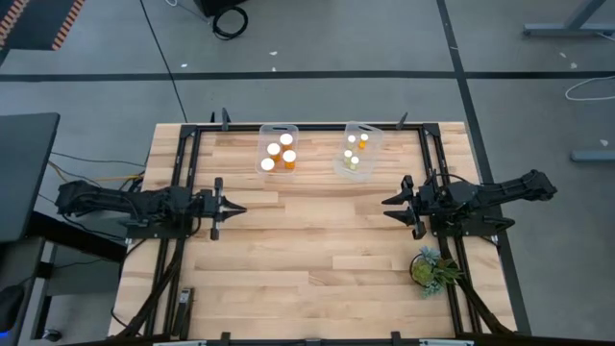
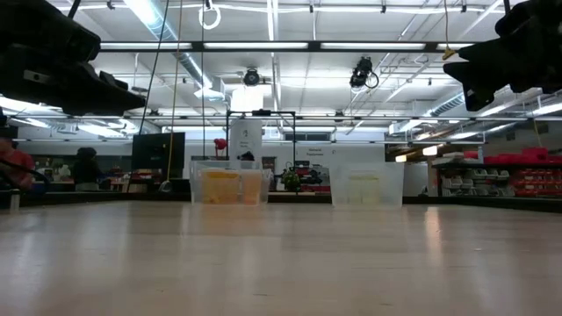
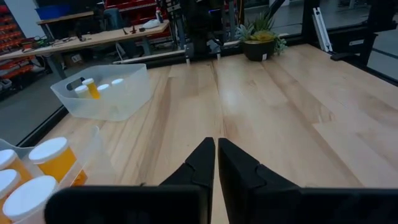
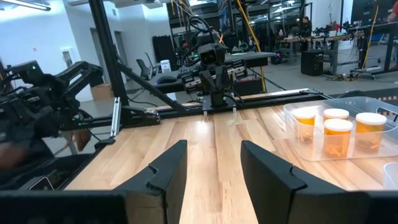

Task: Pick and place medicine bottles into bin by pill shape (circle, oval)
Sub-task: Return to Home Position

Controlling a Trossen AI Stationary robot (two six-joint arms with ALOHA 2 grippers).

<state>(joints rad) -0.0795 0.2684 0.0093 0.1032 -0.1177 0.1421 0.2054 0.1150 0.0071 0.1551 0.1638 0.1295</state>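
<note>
The right wrist view shows the larger medicine bottles (image 4: 337,138) as orange, white-capped and upright in a clear bin (image 4: 323,104), well ahead of the right gripper's (image 4: 212,146) wide, empty jaws; overhead they are white discs with some orange showing. The smaller medicine bottles (image 3: 91,89) stand upright in another bin (image 3: 118,102), well ahead of the left gripper's (image 3: 216,143) closed, empty jaws.

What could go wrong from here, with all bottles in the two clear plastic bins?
The open right gripper hangs near the small green potted plant; a swing might tip it. The right clear plastic bin sits near the far edge of the light wooden table; a nudge could shift it.
</note>
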